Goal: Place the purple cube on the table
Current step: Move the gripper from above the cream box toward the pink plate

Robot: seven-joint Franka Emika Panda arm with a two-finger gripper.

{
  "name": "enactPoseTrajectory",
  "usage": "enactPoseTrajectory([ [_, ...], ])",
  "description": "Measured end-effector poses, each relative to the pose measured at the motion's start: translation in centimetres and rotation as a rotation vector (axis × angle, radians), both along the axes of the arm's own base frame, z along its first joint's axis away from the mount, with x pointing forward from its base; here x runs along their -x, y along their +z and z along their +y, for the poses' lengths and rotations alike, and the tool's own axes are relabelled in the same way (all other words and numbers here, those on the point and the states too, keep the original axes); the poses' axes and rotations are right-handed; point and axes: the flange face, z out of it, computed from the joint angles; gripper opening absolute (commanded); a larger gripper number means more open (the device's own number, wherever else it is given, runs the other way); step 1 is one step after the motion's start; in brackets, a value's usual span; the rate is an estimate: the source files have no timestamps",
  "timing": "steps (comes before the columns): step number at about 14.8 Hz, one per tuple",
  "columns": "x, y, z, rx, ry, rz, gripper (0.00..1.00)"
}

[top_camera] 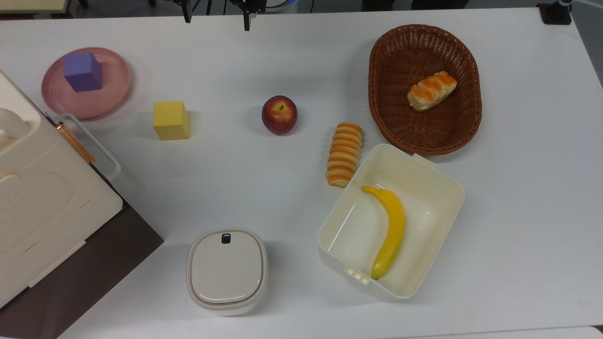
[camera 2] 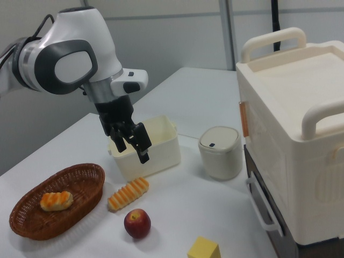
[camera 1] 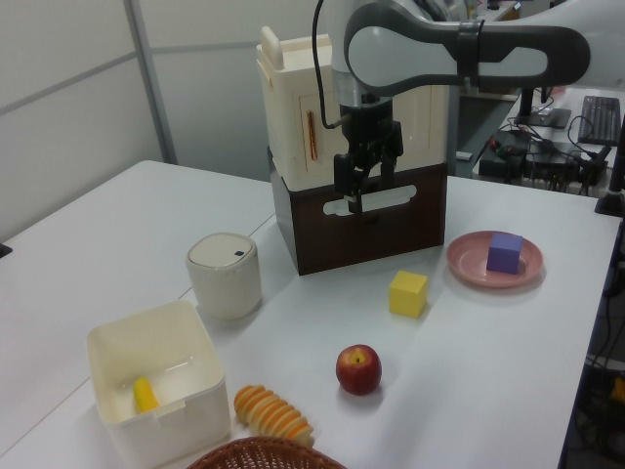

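A white robot arm holds its end effector in the air above a white bench, fingers spread apart and grasping nothing.

In the left view, the purple cube sits on a round pink plate, to the right of the end effector and lower, well apart from it. One yellow cube stands on the bench below and slightly right of the end effector. One red apple lies farther below it, nearer the camera. Directly behind the end effector is a large cream case with handles resting on a dark brown base.

To the lower left of the end effector in the left view stand one small cream canister with a closed lid and one open cream box holding one banana.

Two striped orange bread rolls are present: one on the bench beside the open box, one inside a brown wicker basket.

No writing or brand can be read on anything; a small dark mark on the canister lid may be a button.
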Motion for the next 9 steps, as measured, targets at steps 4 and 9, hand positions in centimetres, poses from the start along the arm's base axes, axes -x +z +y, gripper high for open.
enactPoseTrajectory([
  [4, 0.0, 0.0, 0.0, -0.001, 0.000, 0.000, 1.00],
  [9, 0.3, 0.0, -3.4, -0.001, 0.046, 0.007, 1.00],
])
